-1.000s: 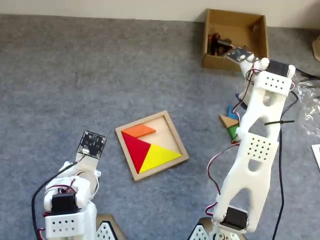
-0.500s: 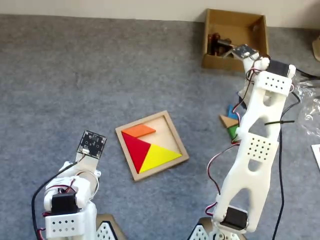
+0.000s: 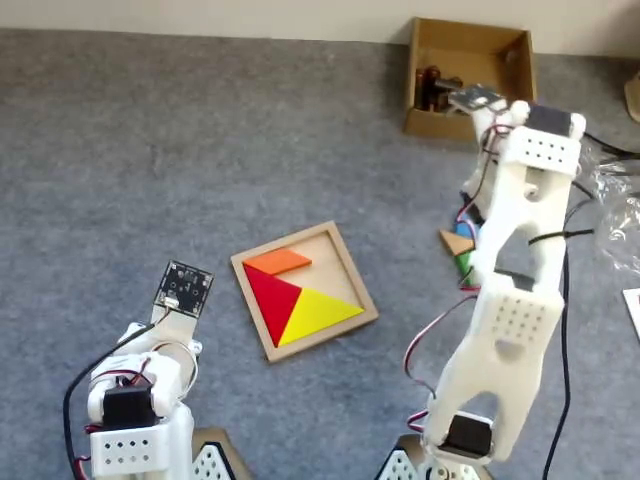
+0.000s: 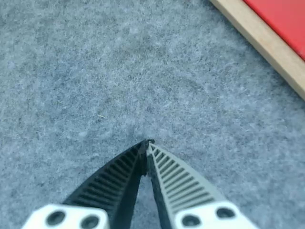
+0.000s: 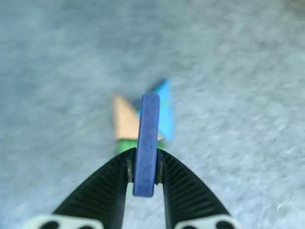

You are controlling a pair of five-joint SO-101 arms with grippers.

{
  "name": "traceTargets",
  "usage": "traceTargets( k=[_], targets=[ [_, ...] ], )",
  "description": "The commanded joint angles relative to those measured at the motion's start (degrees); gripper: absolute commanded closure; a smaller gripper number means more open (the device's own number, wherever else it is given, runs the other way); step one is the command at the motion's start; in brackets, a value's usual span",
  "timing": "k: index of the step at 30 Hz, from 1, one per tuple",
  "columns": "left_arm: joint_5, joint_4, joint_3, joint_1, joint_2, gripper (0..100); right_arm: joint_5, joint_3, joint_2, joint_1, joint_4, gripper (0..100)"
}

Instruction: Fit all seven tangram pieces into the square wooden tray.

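At about three o'clock from the tray (image 3: 330, 262), a dark blue piece (image 5: 146, 143) is being held on edge, clamped in the right arm's jaws above the tan triangle (image 5: 125, 119), light blue piece (image 5: 164, 112) and green piece (image 5: 125, 144) on the tabletop (image 3: 150, 150), seemingly for carrying across. The orange piece (image 3: 278, 261), red triangle (image 3: 272, 295) and yellow triangle (image 3: 318, 311) are being housed in the tray. At eight o'clock, the left arm's jaws are being held together, empty, probably to stay clear.
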Motion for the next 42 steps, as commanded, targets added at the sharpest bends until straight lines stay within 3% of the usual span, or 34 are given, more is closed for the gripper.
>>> traceTargets(
  k=[1, 10, 14, 19, 25, 32, 42],
  targets=[
    [0.6, 0.4, 1.2, -0.2, -0.6, 99, -0.6, 9.9, -16.9, -4.4, 1.0, 99.4],
    [0.6, 0.4, 1.2, -0.2, -0.6, 99, -0.5, 32.3, -37.8, -17.8, 0.8, 99.4],
    [0.6, 0.4, 1.2, -0.2, -0.6, 99, 0.2, 36.4, -39.1, -24.0, 0.7, 99.4],
    [0.6, 0.4, 1.2, -0.2, -0.6, 99, 6.5, 39.4, -38.7, -29.1, -0.1, 99.3],
    [0.6, 0.4, 1.2, -0.2, -0.6, 99, 10.1, 40.2, -38.4, -31.1, -6.3, 99.3],
    [0.6, 0.4, 1.2, -0.2, -0.6, 99, 10.1, 52.8, -38.5, -33.8, -20.7, 99.3],
    [0.6, 0.4, 1.2, -0.2, -0.6, 99, 6.0, 56.8, -38.5, -36.8, -31.1, 99.3]
  ],
)
